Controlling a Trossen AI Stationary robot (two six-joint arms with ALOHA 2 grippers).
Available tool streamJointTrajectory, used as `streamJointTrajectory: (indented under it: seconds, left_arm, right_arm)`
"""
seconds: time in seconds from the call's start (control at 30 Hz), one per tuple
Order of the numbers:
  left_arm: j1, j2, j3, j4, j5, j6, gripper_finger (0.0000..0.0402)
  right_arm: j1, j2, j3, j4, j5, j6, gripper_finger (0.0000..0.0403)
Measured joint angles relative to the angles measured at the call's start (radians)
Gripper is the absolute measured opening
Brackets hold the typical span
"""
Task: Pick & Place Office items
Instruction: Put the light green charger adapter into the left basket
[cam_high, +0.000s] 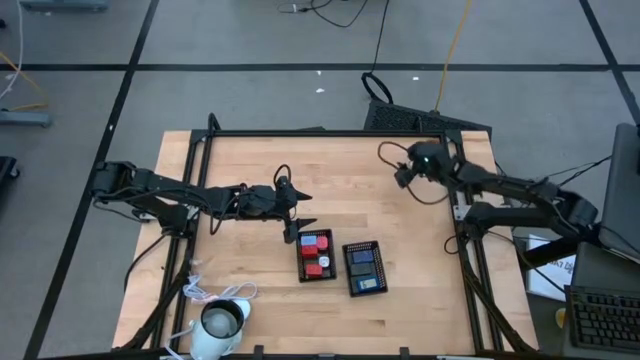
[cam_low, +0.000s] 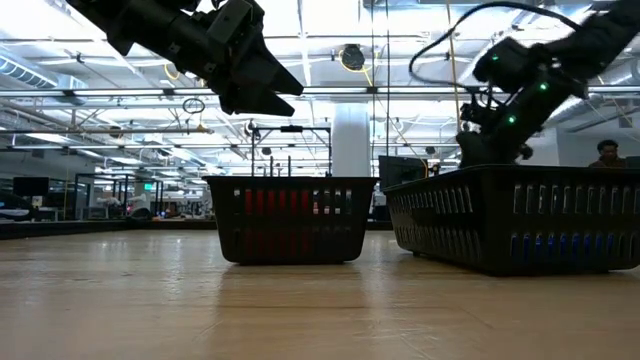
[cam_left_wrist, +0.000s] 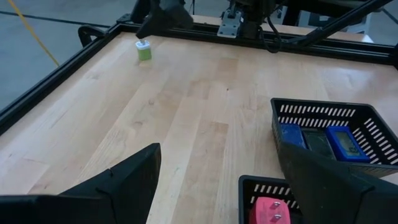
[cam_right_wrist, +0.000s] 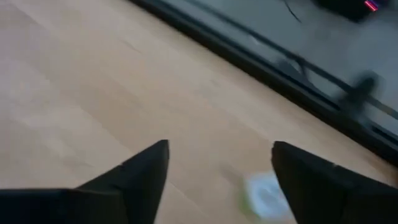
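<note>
A small green-and-white item (cam_left_wrist: 143, 50) stands alone on the bare wood near the table's far right. My right gripper (cam_right_wrist: 221, 146) hangs open just above it, and the item (cam_right_wrist: 264, 196) shows below the fingers, apart from them. A black tray (cam_high: 316, 255) holds red blocks (cam_left_wrist: 272, 211). The black tray (cam_high: 364, 268) beside it holds blue blocks (cam_left_wrist: 323, 140). My left gripper (cam_left_wrist: 219, 152) hovers open above the table, just beyond the far end of the red tray, with nothing between its fingers. In the low view it (cam_low: 265, 85) is well above the tray tops.
A white cup-like thing with a cord (cam_high: 222, 325) sits at the near left corner. A black frame rail (cam_left_wrist: 56, 87) runs around the table's edge. Bare wood (cam_high: 350, 190) lies between the two grippers and beyond the trays.
</note>
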Motion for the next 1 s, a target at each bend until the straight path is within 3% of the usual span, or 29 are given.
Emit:
streamJointTrajectory:
  seconds: [0.1,0.2,0.6,1.0]
  left_arm:
    - [0.0,0.0,0.0,0.0,-0.001,0.0,0.0328]
    - [0.0,0.0,0.0,-0.003,-0.001,0.0,0.0328]
    - [0.0,0.0,0.0,-0.007,-0.001,0.0,0.0328]
    - [0.0,0.0,0.0,-0.007,-0.001,-0.004,0.0328]
  right_arm:
    - [-0.029,0.019,0.042,-0.133,0.069,0.007,0.0298]
    - [-0.078,0.03,0.03,-0.152,0.053,0.05,0.0305]
    - [-0.197,0.142,-0.108,0.131,-0.021,-0.024,0.0282]
    - [-0.197,0.243,-0.112,0.175,-0.071,-0.008,0.0274]
